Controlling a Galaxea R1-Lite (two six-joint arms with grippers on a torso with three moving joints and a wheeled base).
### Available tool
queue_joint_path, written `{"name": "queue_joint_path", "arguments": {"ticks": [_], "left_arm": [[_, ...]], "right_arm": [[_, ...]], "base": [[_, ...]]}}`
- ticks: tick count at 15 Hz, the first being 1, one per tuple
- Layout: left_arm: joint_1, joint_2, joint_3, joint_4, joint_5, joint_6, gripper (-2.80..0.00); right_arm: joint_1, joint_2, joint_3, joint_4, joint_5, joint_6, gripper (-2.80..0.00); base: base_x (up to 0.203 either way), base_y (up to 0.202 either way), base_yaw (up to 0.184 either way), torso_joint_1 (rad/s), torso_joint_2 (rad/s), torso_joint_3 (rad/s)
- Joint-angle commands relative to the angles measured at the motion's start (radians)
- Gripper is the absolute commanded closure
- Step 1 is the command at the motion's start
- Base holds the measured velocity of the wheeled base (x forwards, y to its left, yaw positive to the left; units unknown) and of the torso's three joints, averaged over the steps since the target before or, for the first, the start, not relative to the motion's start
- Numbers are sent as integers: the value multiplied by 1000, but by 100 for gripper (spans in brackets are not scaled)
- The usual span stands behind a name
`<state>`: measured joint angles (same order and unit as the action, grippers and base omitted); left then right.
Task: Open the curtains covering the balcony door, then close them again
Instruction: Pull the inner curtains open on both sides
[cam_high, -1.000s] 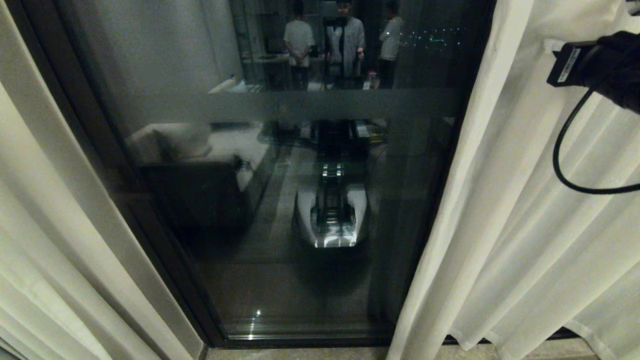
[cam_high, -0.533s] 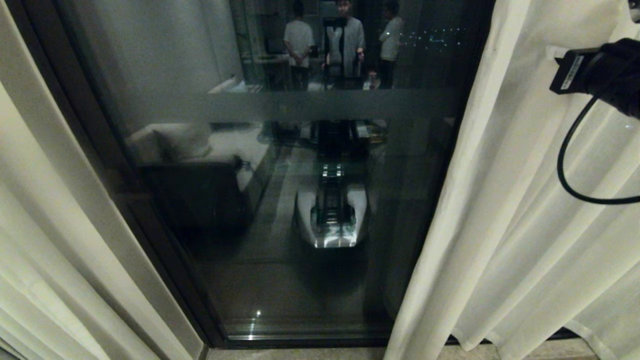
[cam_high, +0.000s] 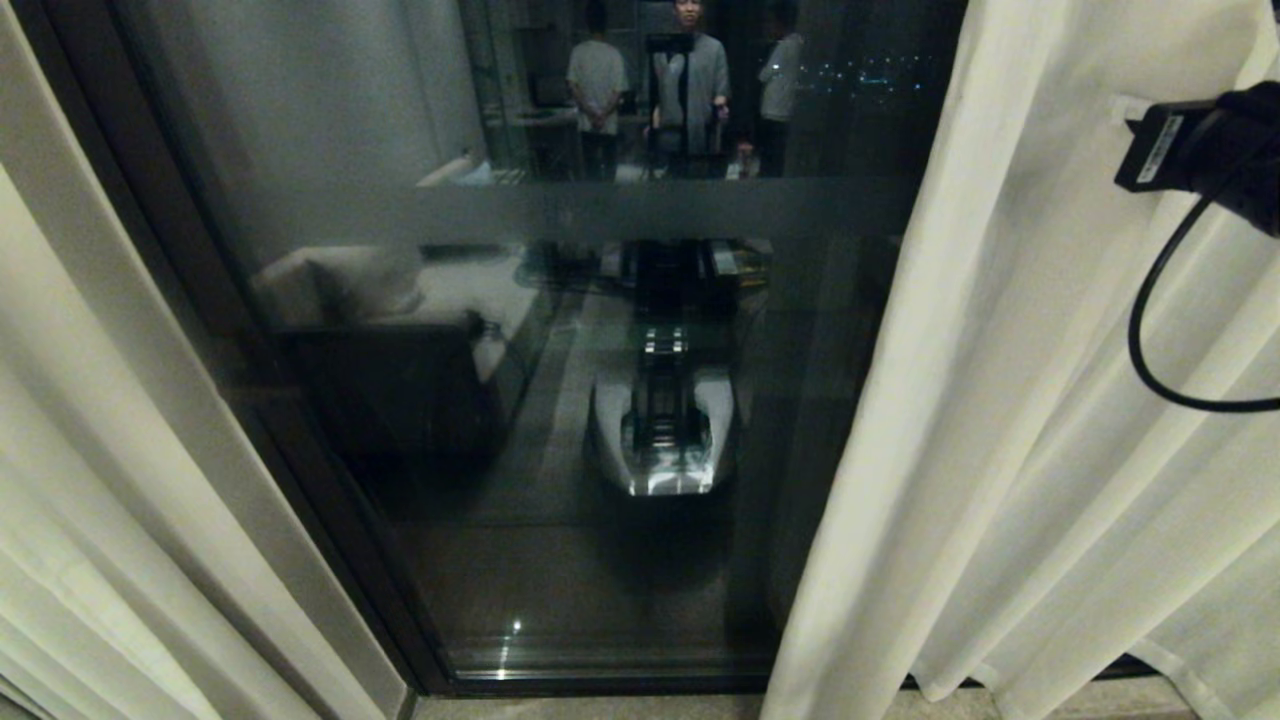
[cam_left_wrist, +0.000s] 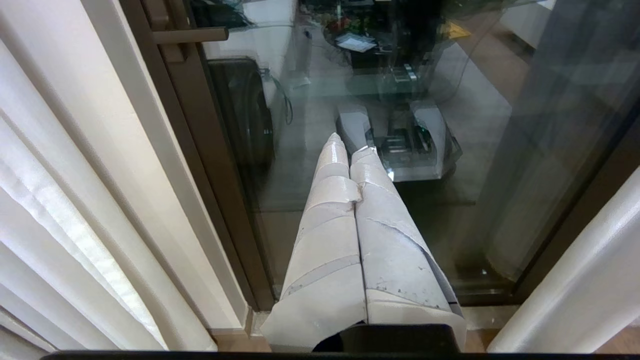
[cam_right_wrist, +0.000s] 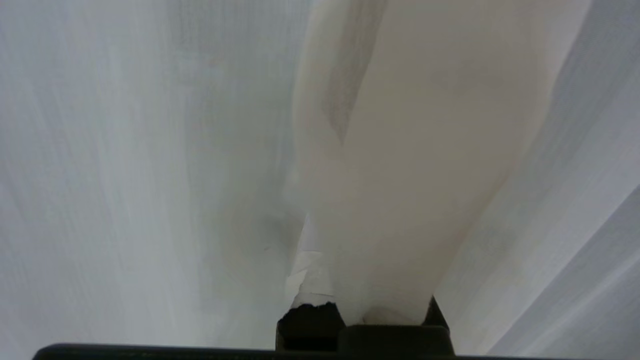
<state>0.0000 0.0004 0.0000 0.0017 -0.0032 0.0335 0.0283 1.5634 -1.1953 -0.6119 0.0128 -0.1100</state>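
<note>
The balcony door (cam_high: 560, 400) fills the middle, dark glass with a frosted band (cam_high: 650, 208) and a dark frame (cam_high: 230, 330). The curtains hang apart: the left curtain (cam_high: 90, 450) at the left edge, the right curtain (cam_high: 1050, 400) on the right. My right gripper (cam_high: 1128, 107) is high up against the right curtain. In the right wrist view a fold of cloth (cam_right_wrist: 400, 175) lies over its shut fingers, with one taped finger (cam_right_wrist: 307, 272) showing. I cannot tell whether cloth is pinched. My left gripper (cam_left_wrist: 350, 145) is shut and empty, parked low before the glass.
The glass reflects three people (cam_high: 690, 80) standing behind me, a sofa (cam_high: 380, 300) and my own base (cam_high: 665, 420). A black cable (cam_high: 1150, 330) loops from my right wrist. A door handle (cam_left_wrist: 187, 35) sits on the left frame. The floor sill (cam_high: 600, 705) runs below.
My right wrist has shifted slightly to the right in the head view. The right curtain's inner edge has drifted left, covering a little more of the glass.
</note>
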Motion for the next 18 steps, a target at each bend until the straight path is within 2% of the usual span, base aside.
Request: {"name": "queue_joint_path", "arguments": {"ticks": [1, 12, 18], "left_arm": [[0, 0, 0, 0, 0, 0, 0], [0, 0, 0, 0, 0, 0, 0], [0, 0, 0, 0, 0, 0, 0]], "right_arm": [[-2, 0, 0, -5, 1, 0, 0], [-2, 6, 2, -6, 2, 1, 0], [-1, 9, 2, -8, 2, 1, 0]], "base": [[0, 0, 0, 0, 0, 0], [0, 0, 0, 0, 0, 0], [-1, -152, 1, 0, 1, 2]]}}
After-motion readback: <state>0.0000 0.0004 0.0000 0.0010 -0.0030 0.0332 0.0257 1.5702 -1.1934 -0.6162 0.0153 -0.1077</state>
